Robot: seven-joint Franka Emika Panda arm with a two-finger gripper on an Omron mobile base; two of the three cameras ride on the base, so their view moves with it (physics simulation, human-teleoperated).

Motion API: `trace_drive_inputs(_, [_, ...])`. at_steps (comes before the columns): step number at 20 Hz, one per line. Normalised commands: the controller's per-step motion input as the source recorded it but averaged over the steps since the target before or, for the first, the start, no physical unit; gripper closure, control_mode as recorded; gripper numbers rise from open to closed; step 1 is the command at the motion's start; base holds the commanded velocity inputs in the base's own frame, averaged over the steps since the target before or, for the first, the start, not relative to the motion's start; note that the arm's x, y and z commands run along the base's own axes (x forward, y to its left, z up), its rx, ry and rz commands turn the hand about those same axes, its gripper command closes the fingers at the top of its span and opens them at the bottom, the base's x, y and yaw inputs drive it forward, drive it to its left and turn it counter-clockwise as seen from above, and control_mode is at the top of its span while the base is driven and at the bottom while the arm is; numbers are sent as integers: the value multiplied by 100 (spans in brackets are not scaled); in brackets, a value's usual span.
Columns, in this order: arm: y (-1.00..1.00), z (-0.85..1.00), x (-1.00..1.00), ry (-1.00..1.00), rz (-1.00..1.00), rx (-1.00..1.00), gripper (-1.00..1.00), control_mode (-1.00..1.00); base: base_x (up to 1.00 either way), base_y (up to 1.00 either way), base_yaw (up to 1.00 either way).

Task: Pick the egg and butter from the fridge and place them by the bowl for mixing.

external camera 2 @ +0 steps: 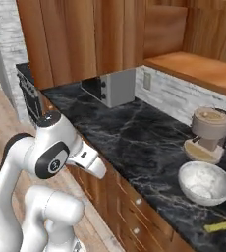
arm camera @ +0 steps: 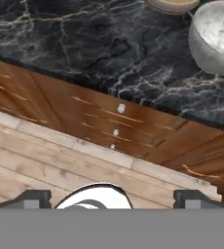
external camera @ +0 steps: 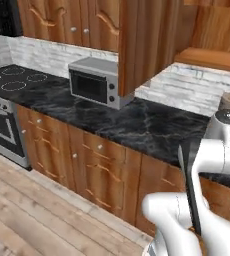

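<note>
The white bowl (external camera 2: 206, 183) stands on the black marble counter (external camera 2: 134, 133), near its front edge. A thin yellow butter bar (external camera 2: 219, 226) lies on the counter just in front of the bowl and to its right. The hand view looks down on the counter's edge, with the bowl (arm camera: 216, 39) at its top right. My gripper (arm camera: 113, 199) is open, its fingertips (arm camera: 33, 199) wide apart with nothing between them, held out in front of the wooden cabinets over the floor. The egg and the fridge are out of view.
A brown coffee machine (external camera 2: 211, 133) stands behind the bowl. A silver toaster oven (external camera: 94, 82) sits farther left under the wall cabinets, and a stove (external camera: 7, 82) lies at the far left. Wooden drawers (arm camera: 114, 121) run below the counter, above a plank floor (external camera: 32, 215).
</note>
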Motion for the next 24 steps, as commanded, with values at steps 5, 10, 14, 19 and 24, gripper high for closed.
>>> trace_drive_inputs(5, [0,0,0,0,0,0,-100,100,-4,10,99])
trace_drive_inputs(10, [0,0,0,0,0,0,-100,100,4,30,80])
trace_drive_inputs(14, [0,0,0,0,0,0,-100,100,18,38,63])
trace_drive_inputs(19, [0,0,0,0,0,0,-100,100,73,34,17])
trace_drive_inputs(24, [0,0,0,0,0,0,-100,100,89,31,5])
